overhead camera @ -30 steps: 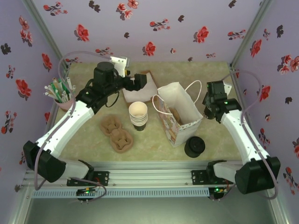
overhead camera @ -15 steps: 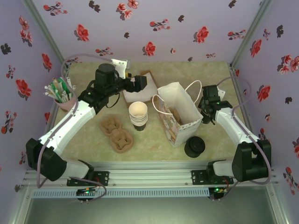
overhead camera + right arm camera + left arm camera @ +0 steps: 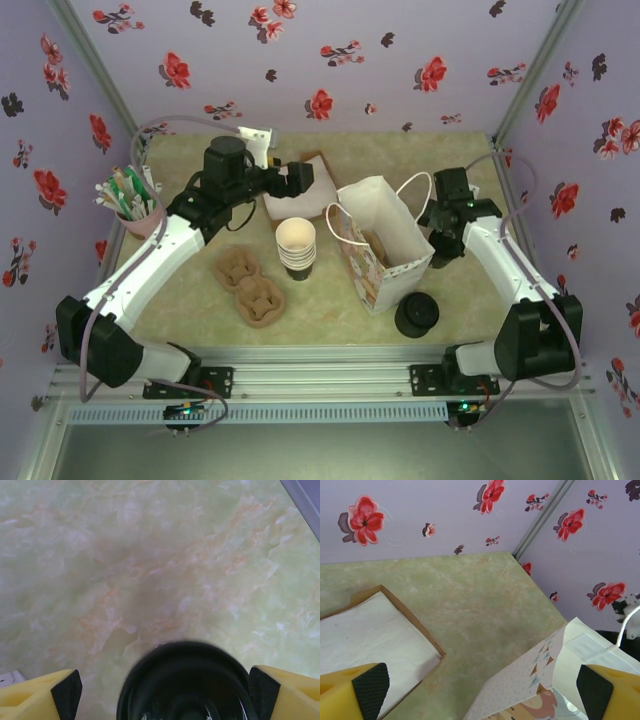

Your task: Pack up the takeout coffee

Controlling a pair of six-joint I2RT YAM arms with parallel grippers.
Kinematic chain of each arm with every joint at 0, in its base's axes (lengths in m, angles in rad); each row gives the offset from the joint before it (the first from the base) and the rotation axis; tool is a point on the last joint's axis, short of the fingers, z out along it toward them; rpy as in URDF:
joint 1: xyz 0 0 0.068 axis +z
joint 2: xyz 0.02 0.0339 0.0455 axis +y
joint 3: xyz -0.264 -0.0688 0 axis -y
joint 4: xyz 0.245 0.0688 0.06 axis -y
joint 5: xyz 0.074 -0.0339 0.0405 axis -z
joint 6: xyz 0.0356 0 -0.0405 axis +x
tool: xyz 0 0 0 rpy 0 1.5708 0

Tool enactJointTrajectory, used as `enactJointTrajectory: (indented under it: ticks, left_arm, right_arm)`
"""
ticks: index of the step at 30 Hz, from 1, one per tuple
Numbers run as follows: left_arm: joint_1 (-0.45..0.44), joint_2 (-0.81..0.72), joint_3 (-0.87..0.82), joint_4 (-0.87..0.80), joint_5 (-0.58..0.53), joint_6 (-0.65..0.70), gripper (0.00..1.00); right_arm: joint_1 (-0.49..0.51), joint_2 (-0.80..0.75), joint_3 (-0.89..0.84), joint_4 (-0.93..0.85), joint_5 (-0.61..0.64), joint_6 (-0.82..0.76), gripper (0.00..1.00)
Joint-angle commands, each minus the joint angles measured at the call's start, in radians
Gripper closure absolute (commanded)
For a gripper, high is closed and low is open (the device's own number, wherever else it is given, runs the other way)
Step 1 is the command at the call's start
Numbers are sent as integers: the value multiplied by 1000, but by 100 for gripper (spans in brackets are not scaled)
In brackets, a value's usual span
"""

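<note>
A lidded dark cup, the takeout coffee, stands right of the bag under my right gripper. The white paper bag (image 3: 385,245) stands open at mid-table, and its patterned corner (image 3: 540,680) reaches into the left wrist view. My left gripper (image 3: 316,178) hovers open behind the bag, over the napkin box (image 3: 365,635), with nothing between its pads (image 3: 370,687). My right gripper (image 3: 438,250) hangs open at the bag's right side. In the right wrist view a round black lid top (image 3: 187,685) lies blurred between the right gripper's (image 3: 165,692) spread pads.
A stack of lidless cups (image 3: 296,245) stands left of the bag. A squat pile of black lids (image 3: 416,314) sits at the bag's front right. Two brown cup carriers (image 3: 250,285) lie front left, and a pink cup of sachets (image 3: 128,205) is far left.
The right arm folded in, and its gripper shifted a little left toward the bag and tipped downward. The left arm barely moved.
</note>
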Motion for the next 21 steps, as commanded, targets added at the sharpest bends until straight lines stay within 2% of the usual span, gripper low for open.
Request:
enactJointTrajectory:
  ticks: [1,10,14,21]
  left_arm:
    - [20,12,24,-28,17,5,1]
    - [52,23,44,-67,68,-15,1]
    - [60,25,50,-88,86,-22,1]
    - [67,28,53,-102,98,-29,1]
  right_arm:
    - [-11,25,61,-150,-42,-28,12]
    - [-29,102,197,-300,-183,-107,11]
    - [-41,128,246,-373,-209,-136,11]
    - [-95,114,258,-387,-266,-159,10]
